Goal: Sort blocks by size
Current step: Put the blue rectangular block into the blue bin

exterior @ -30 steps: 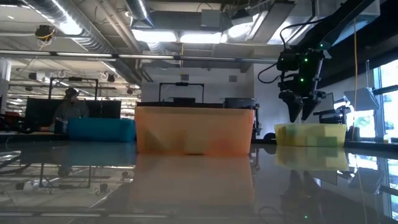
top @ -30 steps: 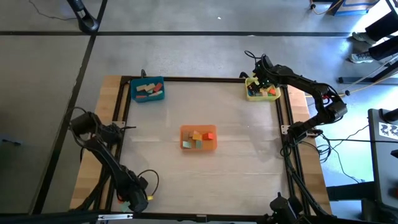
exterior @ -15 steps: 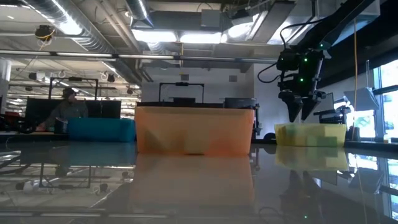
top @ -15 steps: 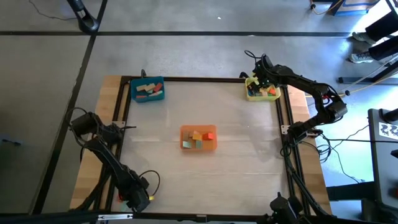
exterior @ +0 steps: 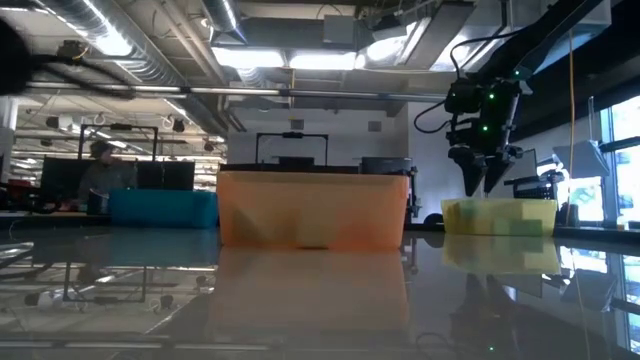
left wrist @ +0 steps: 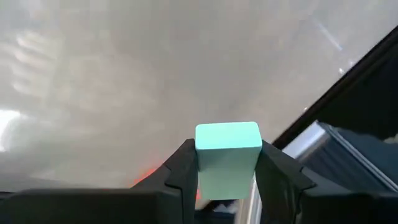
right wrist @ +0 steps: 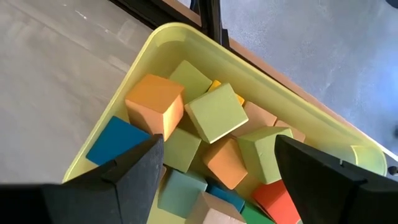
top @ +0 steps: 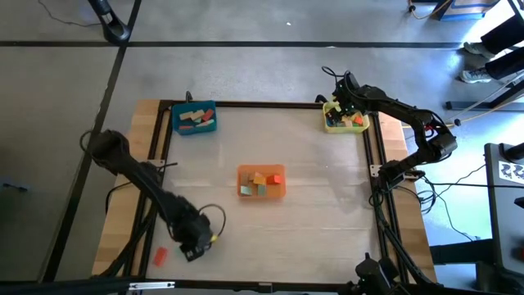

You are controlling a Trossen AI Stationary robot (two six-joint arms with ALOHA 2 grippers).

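Since a moment ago, only my left arm has moved: its elbow has swung out over the worktop's left edge and my left pincer (top: 193,243) now sits farther in over the near-left corner, while my right arm has not budged.

My left pincer (left wrist: 227,163) is clenched on a small pale mint-green wooden block (left wrist: 227,157), the fingers pressing two opposite flat sides with the top of the block standing proud above them. Just beyond that pincer lies bare grey worktop (left wrist: 124,74); a small red wooden block (top: 160,256) lies just behind it on the worktop just inside the black frame. The orange plastic tray (top: 261,181) holding mixed blocks sits well ahead of it toward the middle, and the blue plastic tray (top: 195,118) is far off at the back-left corner.

My right pincer (right wrist: 217,163) hangs released, fingers spread wide, directly over the yellow plastic tray (right wrist: 186,38) at the back-right corner. Beneath it is a loose heap of orange, green, blue, red and tan wooden cubes (right wrist: 214,140), several tilted against each other.

These blocks look light, rigid and smooth-faced, so I judge they will not deform but could slip or pivot if gripped near a corner. The safest hold is across two parallel flat faces, squarely at mid-height, as the mint block is held now.
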